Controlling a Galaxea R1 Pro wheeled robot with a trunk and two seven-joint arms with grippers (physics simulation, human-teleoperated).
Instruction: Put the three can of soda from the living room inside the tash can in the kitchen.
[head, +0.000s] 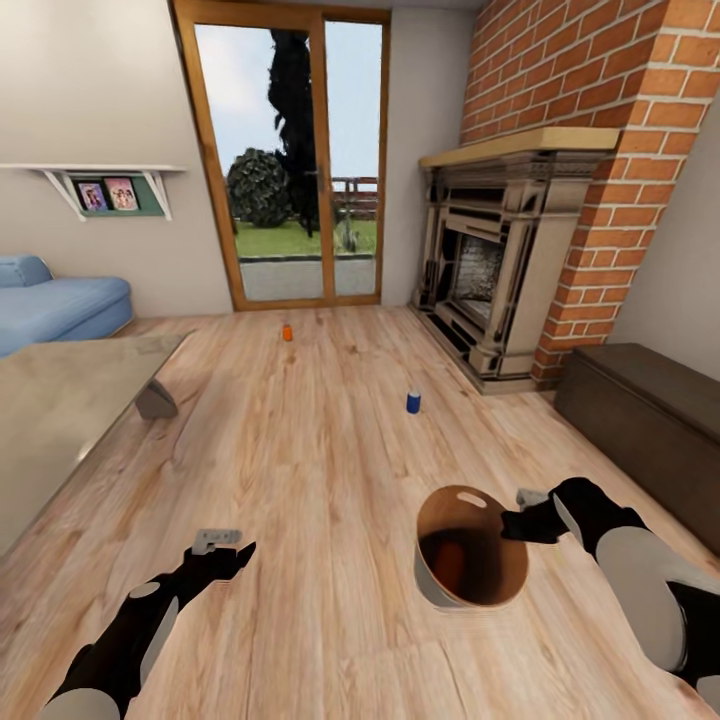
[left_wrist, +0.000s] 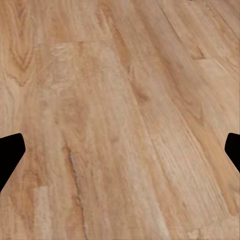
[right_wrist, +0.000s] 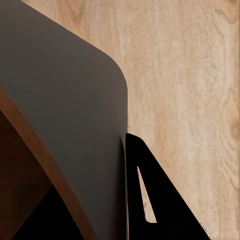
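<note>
The right gripper (head: 522, 512) is clamping its fingers (right_wrist: 150, 200) on the rim of the bin (head: 440, 590), one finger outside the grey wall, the other apparently inside, so the bin is hanging from that hand just above the floor (head: 320, 450). The left gripper (head: 222, 545) is holding nothing; its fingers (left_wrist: 10, 155) are standing wide apart at the edges of the left wrist view, with bare floorboards between them.

Inside the bin, something orange (head: 450, 562) is lying against the dark wooden lining, most likely one of the orange cans, though its shape is too dim to be sure. If so, one can is collected and two are remaining. The blue can (head: 413, 401) is standing upright on the floor ahead of the bin, near the fireplace (head: 490, 270). The other orange can (head: 287, 332) is standing farther off, near the glass doors (head: 290, 160). Both are well apart from the grippers.

After those two go in, the bin probably needs carrying to the kitchen. The coffee table (head: 60, 400) is sitting off to the left, the sofa (head: 60, 305) behind it.
</note>
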